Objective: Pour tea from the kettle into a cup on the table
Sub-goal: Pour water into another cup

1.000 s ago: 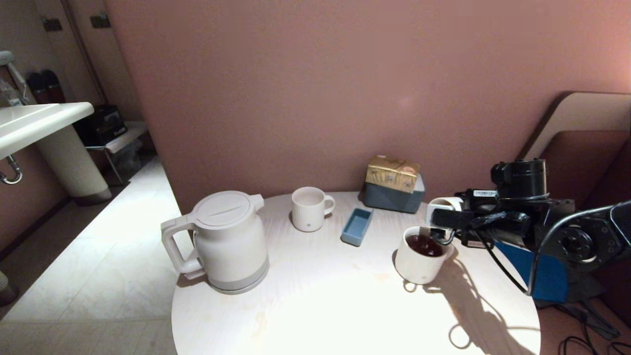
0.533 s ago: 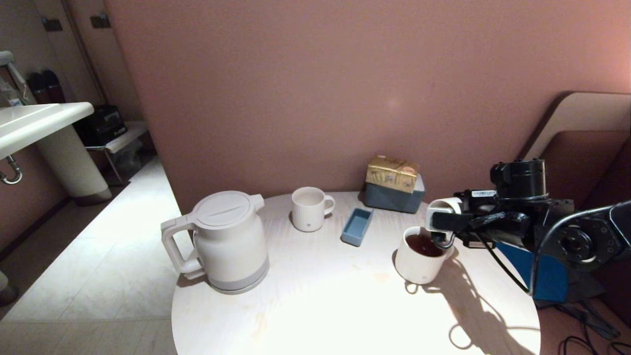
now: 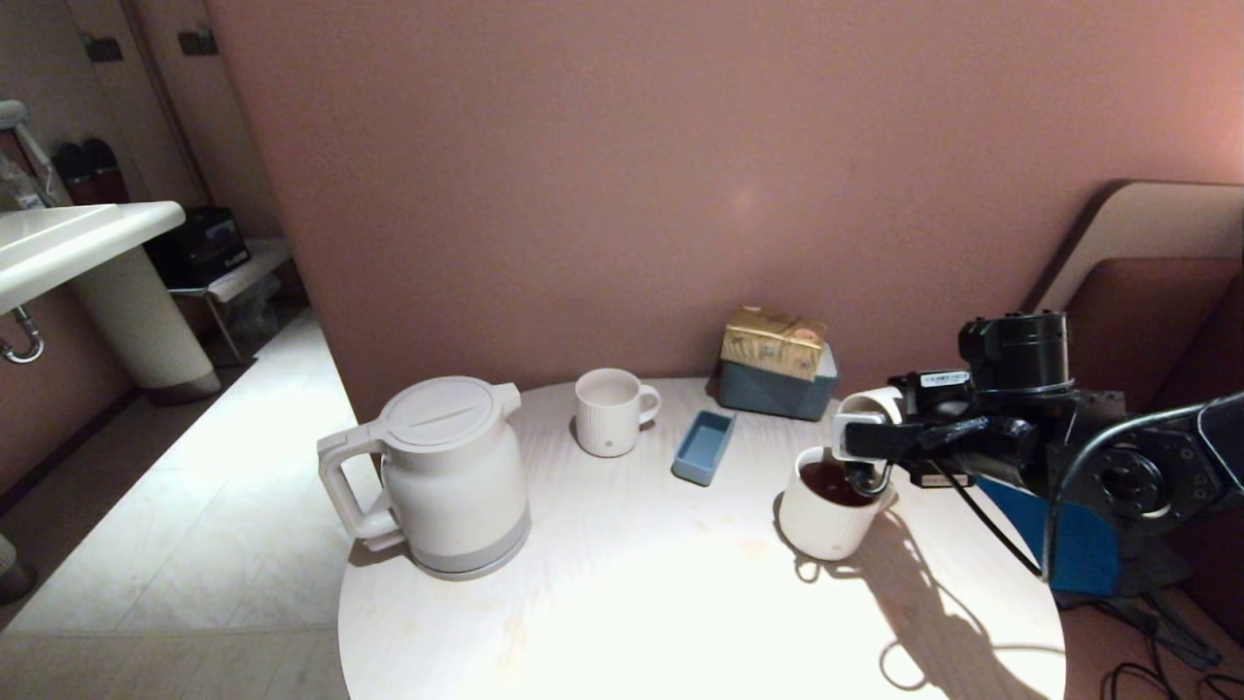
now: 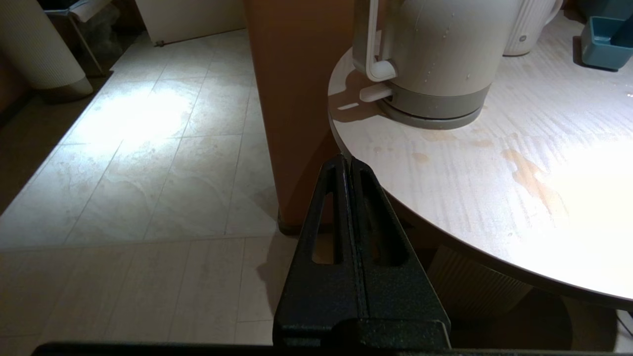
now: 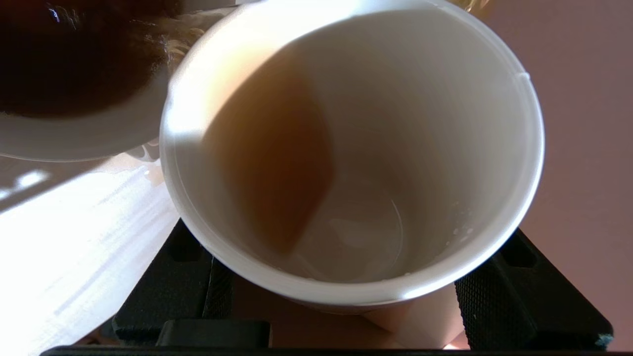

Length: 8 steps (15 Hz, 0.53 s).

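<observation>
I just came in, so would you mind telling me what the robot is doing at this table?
The right claw holds a small white cup, tipped on its side over a ribbed mug of dark tea; the cup looks nearly empty. The kettle stands untouched across the table. The left claw is shut beside the table edge.

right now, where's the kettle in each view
Head view: the kettle stands at the left of the table.
Left wrist view: its lower body and handle show at the top.
Right wrist view: not in it.
Shared landmark: the blue tray, in the head and left wrist views.
</observation>
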{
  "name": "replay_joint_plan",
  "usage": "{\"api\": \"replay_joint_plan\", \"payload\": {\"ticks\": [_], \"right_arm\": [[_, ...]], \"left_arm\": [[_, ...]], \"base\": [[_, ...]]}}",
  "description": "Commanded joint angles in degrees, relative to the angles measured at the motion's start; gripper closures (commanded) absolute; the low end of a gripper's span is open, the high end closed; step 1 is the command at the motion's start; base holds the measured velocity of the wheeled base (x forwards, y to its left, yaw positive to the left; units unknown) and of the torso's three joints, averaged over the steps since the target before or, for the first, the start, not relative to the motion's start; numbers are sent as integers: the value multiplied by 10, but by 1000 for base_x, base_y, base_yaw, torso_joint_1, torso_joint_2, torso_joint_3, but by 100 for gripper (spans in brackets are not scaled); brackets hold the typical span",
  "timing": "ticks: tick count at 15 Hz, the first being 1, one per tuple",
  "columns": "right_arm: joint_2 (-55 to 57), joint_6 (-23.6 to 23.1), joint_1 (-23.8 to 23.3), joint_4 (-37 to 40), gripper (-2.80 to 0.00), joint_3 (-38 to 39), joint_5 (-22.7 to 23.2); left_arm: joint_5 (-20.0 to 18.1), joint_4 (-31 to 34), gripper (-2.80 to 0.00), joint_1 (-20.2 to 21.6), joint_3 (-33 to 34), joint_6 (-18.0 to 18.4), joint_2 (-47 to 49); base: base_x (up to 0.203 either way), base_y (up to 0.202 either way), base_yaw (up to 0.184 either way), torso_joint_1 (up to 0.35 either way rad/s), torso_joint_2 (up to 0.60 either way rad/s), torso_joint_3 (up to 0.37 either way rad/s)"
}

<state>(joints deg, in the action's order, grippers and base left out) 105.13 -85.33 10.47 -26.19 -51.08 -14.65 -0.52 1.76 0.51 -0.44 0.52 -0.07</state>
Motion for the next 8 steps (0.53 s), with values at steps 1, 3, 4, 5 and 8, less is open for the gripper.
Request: {"api": "replay_joint_plan", "payload": {"ticks": [1, 3, 4, 5, 8], "right_arm": [[0, -8, 4, -2, 0, 0, -5], [0, -30, 5, -2, 0, -1, -16], [0, -37, 6, -2, 0, -4, -16], [0, -40, 8, -2, 0, -5, -17], [0, -63, 8, -2, 0, -9, -21]], "left_arm": [[0, 0, 0, 0, 0, 0, 1], [0, 0, 0, 0, 0, 0, 1], [0, 0, 0, 0, 0, 0, 1], [0, 0, 0, 0, 0, 0, 1], [0, 0, 0, 0, 0, 0, 1]], "base": [[0, 0, 0, 0, 0, 0], [0, 0, 0, 0, 0, 0], [0, 0, 0, 0, 0, 0], [0, 0, 0, 0, 0, 0], [0, 0, 0, 0, 0, 0]]}}
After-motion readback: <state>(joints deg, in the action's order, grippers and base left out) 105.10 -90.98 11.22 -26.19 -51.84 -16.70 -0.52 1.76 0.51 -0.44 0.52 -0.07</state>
